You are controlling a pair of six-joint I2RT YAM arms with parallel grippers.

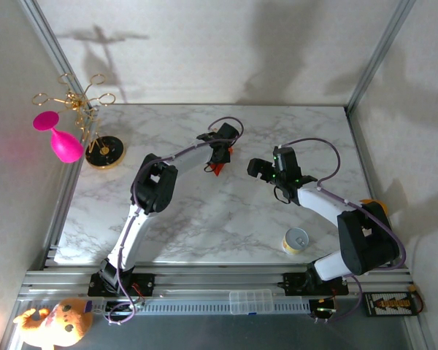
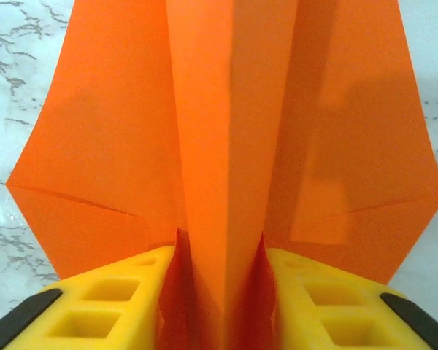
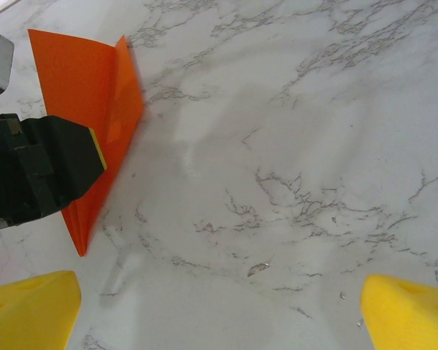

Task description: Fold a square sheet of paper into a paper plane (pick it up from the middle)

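While left tool (image 2: 219, 295) clamps paper plane (image 2: 226, 131), right tool (image 3: 219, 312) hangs spread wide.

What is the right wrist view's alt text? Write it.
A folded orange paper plane, pinched by the left gripper, shows at upper left against the marble table. The right gripper is open and holds nothing, with its yellow fingertips at the bottom corners.
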